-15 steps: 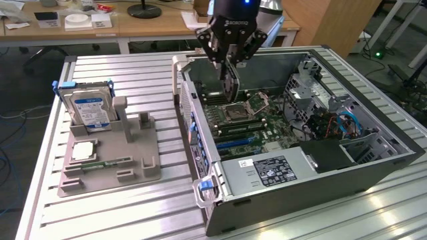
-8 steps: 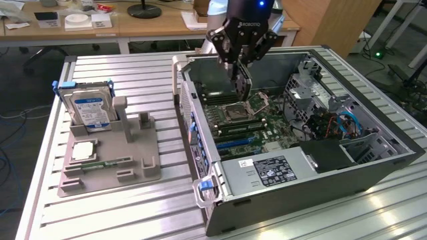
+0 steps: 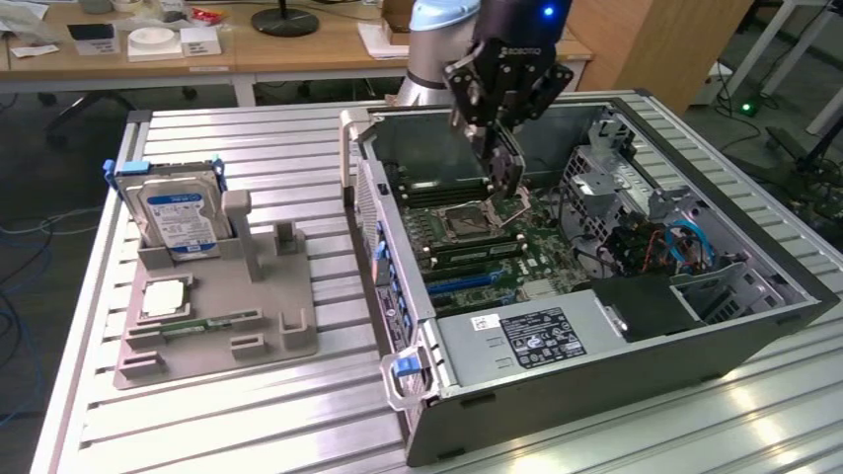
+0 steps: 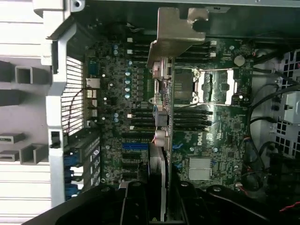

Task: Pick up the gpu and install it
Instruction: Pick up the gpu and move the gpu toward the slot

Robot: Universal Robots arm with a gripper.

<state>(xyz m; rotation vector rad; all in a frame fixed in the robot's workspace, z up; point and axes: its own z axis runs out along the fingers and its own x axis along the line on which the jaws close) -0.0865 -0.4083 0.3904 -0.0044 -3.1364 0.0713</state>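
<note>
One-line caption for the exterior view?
Gripper holds the gpu on edge above the motherboard inside the open computer case.

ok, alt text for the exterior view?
The gripper holds the gpu edge-down inside the open computer case, over the motherboard. At the exterior view's left, a grey holder with a hard drive stands on the slatted table.

Left of frame, a hard drive [image 3: 182,219] stands upright in a grey holder [image 3: 268,292]. A memory stick [image 3: 211,323] lies below it.
</note>
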